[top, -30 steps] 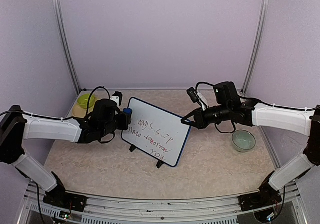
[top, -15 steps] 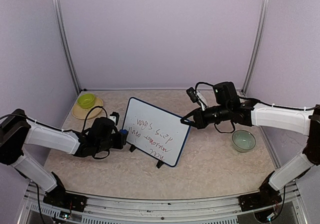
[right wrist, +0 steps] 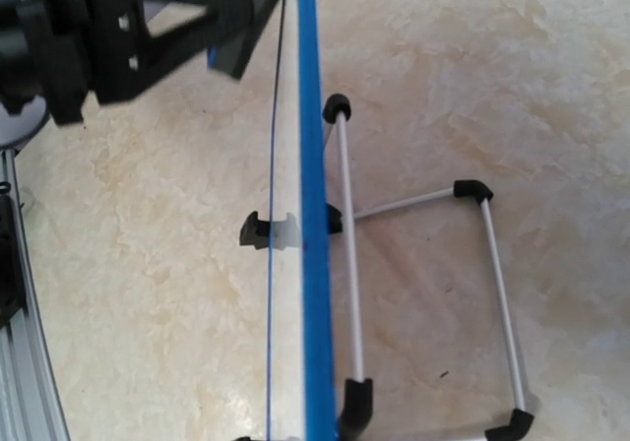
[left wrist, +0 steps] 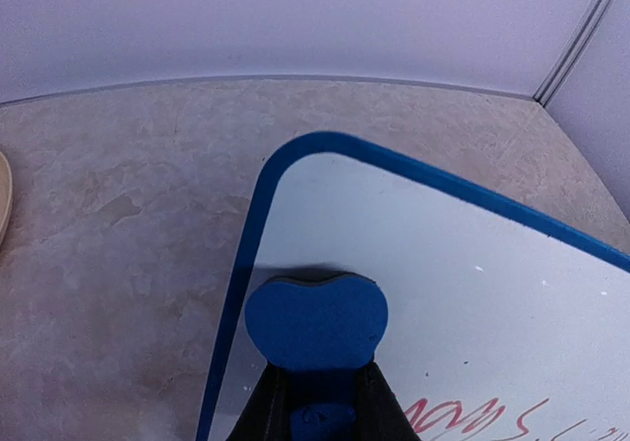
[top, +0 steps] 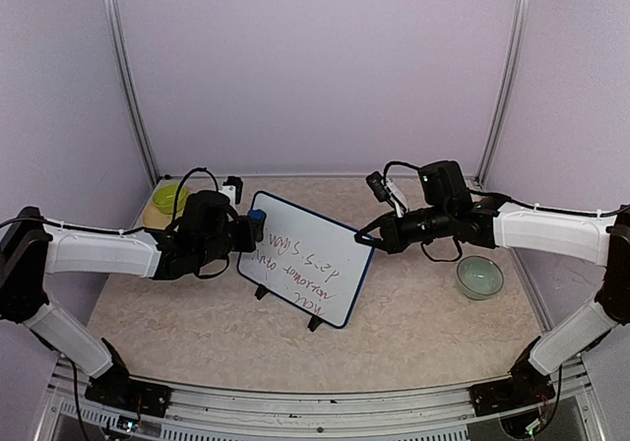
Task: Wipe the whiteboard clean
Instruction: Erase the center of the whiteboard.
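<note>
Marbled beige table [top: 423, 313] was seen beneath everything. The whiteboard [top: 310, 264] was stood on it, tilted, with red handwriting across its face, and was spanned between the two grippers. Its upper left corner was reached by the left gripper [top: 248, 234], whose fingers [left wrist: 268, 409] were clamped on a blue eraser [left wrist: 315, 321] laid over the white surface just inside the frame, above the writing. Its right corner was met by the right gripper [top: 366, 236]. Whether those fingers were closed on the frame could not be told.
</note>
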{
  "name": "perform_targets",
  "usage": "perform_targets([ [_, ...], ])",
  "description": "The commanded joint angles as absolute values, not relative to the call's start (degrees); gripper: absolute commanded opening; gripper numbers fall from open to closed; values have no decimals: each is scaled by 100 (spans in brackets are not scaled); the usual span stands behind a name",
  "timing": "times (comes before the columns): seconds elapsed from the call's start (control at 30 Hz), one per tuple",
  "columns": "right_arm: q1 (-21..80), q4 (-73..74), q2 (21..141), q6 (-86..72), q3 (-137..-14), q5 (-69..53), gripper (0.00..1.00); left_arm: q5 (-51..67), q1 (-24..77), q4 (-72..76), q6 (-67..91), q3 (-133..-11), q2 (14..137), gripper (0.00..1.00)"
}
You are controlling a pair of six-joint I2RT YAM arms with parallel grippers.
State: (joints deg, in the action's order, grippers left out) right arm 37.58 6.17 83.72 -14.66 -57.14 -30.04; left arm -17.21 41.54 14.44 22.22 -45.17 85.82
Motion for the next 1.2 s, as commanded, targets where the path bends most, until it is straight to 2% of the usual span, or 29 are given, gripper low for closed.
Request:
perform_targets([
  [0.0,3806,963,8399,-1130,-5656,-3069,0,-1669,4057,1600,1965,-4792,8804,17],
  [0.43,3806,901,8468,-1137,-5677,-3124,0,-1583,4052,1620,2442,-3556,8513,17],
  [0.6,3806,873,8506,-1164,-5693,-3153,0,-1608,4052,1619,2433,-3448,8464,17],
  [1.17,3806,947,8468,-1161,-5673,-3121,0,-1603,3878,1556,1875,-5245,9026,17],
])
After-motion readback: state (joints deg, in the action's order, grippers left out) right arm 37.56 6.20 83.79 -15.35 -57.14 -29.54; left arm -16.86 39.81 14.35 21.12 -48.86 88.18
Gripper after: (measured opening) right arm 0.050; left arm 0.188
